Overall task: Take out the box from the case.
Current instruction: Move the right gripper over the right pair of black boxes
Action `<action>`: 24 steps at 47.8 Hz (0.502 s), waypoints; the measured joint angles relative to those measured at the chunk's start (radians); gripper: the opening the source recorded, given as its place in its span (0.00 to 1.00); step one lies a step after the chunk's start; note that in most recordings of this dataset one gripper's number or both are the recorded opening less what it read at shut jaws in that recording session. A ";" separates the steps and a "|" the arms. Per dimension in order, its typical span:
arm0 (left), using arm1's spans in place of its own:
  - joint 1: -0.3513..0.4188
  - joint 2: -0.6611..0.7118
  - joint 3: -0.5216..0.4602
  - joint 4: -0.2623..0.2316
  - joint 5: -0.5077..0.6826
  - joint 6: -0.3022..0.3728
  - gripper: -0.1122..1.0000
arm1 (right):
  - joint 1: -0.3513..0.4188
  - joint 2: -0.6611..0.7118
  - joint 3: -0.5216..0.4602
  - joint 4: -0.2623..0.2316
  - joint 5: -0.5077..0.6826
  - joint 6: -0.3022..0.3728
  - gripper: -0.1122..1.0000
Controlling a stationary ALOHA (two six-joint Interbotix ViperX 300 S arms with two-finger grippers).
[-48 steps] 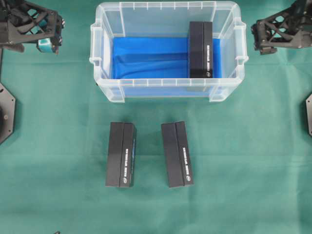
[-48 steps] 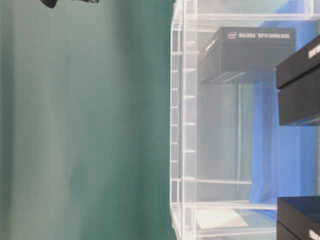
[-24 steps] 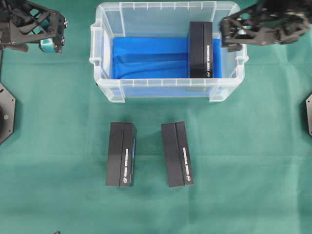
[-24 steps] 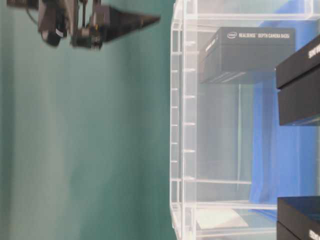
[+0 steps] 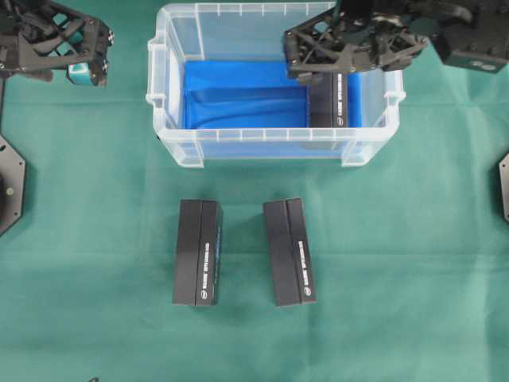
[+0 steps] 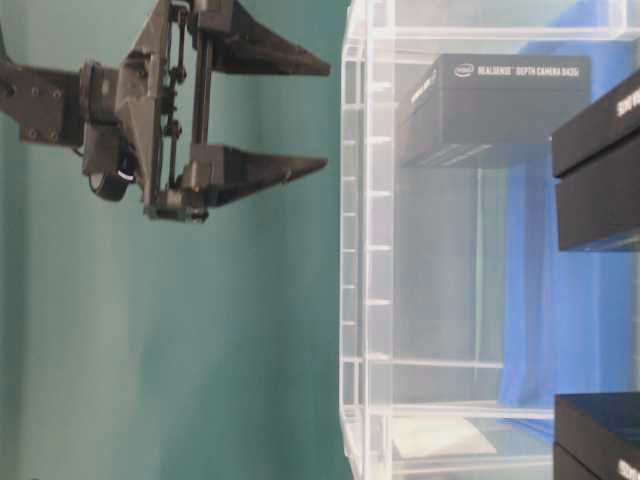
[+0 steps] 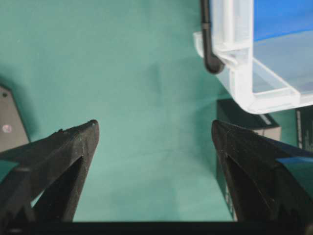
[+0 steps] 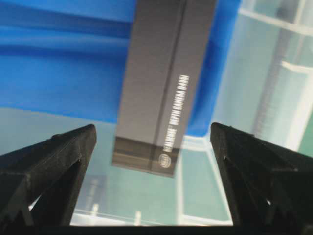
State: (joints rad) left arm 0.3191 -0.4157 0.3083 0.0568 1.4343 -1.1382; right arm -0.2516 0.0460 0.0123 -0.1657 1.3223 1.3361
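The box (image 5: 328, 102), long and black with white print, lies on the blue lining at the right end of the clear case (image 5: 262, 146). My right gripper (image 5: 330, 57) hangs open above the case, over the box's far end. In the right wrist view the box (image 8: 166, 78) lies below and between the wide-spread fingertips of the right gripper (image 8: 152, 129), untouched. From table level the right gripper (image 6: 323, 116) is just outside the case's rim (image 6: 365, 250), pointing at the box (image 6: 500, 105). My left gripper (image 5: 79, 49) is open at the far left, its jaws (image 7: 154, 125) over bare cloth.
Two more black boxes (image 5: 197, 251) (image 5: 289, 251) lie side by side on the green cloth in front of the case. The left wrist view catches the case's corner (image 7: 244, 63) and one of those boxes (image 7: 239, 122). Black base plates (image 5: 8, 187) sit at the table's side edges.
The right arm has swung in from the right edge to a spot above the case and the box. The left arm shifted only slightly. Both grippers stayed open.
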 measured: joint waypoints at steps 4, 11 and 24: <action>-0.002 0.000 0.000 0.002 -0.003 0.003 0.99 | 0.000 0.008 -0.009 0.000 0.002 0.002 0.93; -0.002 0.000 0.000 0.000 -0.005 0.005 0.99 | 0.000 0.009 -0.011 0.000 0.017 0.008 0.93; 0.000 0.000 0.000 0.000 -0.005 0.005 0.99 | 0.000 0.009 -0.009 0.000 0.021 0.017 0.93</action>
State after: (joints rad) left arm 0.3191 -0.4157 0.3083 0.0568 1.4297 -1.1336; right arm -0.2516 0.0552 0.0031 -0.1657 1.3438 1.3530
